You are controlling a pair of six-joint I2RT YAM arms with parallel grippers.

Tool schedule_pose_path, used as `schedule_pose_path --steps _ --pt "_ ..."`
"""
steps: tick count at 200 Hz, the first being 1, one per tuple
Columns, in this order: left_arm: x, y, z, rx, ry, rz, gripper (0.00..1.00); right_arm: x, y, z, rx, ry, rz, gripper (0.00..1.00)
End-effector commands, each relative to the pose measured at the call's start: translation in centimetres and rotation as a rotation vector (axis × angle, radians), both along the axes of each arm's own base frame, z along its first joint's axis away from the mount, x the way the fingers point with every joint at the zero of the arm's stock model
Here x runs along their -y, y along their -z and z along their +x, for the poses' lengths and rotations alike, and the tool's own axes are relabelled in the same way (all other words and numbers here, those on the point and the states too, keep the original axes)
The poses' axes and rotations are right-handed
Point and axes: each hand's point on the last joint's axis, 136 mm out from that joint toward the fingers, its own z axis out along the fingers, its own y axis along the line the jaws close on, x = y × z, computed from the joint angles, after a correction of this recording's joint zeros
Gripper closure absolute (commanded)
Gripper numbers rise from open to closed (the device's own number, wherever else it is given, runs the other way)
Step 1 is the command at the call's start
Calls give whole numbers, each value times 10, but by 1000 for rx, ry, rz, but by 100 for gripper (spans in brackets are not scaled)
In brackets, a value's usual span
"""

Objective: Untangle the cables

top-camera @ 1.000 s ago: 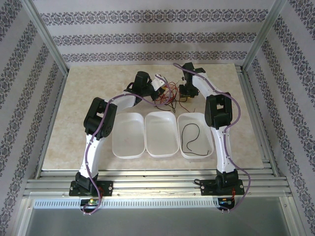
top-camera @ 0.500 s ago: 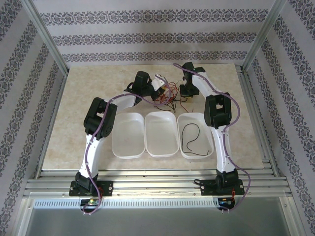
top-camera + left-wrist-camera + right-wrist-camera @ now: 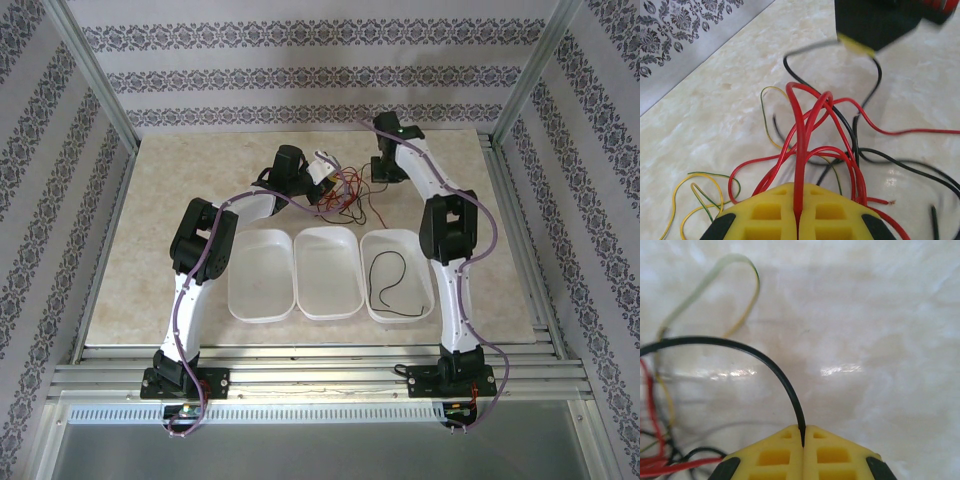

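A tangle of red, black and pale yellow cables (image 3: 348, 193) lies on the table beyond the trays. My left gripper (image 3: 798, 192) is shut on a red cable (image 3: 799, 145) that rises from the tangle; it sits at the tangle's left side (image 3: 322, 190). My right gripper (image 3: 803, 432) is shut on a black cable (image 3: 767, 359) that arcs away to the left, and it hangs at the tangle's far right (image 3: 381, 176). In the left wrist view the right gripper (image 3: 856, 46) holds that black cable (image 3: 876, 80) above the table. A pale yellow loop (image 3: 735, 270) lies beyond.
Three white trays stand in a row near the arms: left (image 3: 240, 300), middle (image 3: 300, 300), right (image 3: 368, 300). The right tray holds a loose black cable (image 3: 386, 285). Patterned walls and metal posts (image 3: 100, 90) enclose the marble-look table.
My right gripper has shut on the black cable and drawn back toward the far side, pulling it out of the tangle. The left arm has stayed still, holding the red cable.
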Motion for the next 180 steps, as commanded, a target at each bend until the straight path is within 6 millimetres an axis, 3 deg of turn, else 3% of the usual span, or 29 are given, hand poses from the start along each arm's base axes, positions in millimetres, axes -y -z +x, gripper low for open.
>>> schedule_pose_path --steps 1,84,180 --pt "9 2 -1 4 13 -8 99 0 -76 11 190 43 -7 100" --pt "12 11 -3 -2 17 41 99 -28 -181 1 431 3 26 100" --pt "20 15 -3 -8 20 54 100 -74 -276 -25 614 -113 110 100"
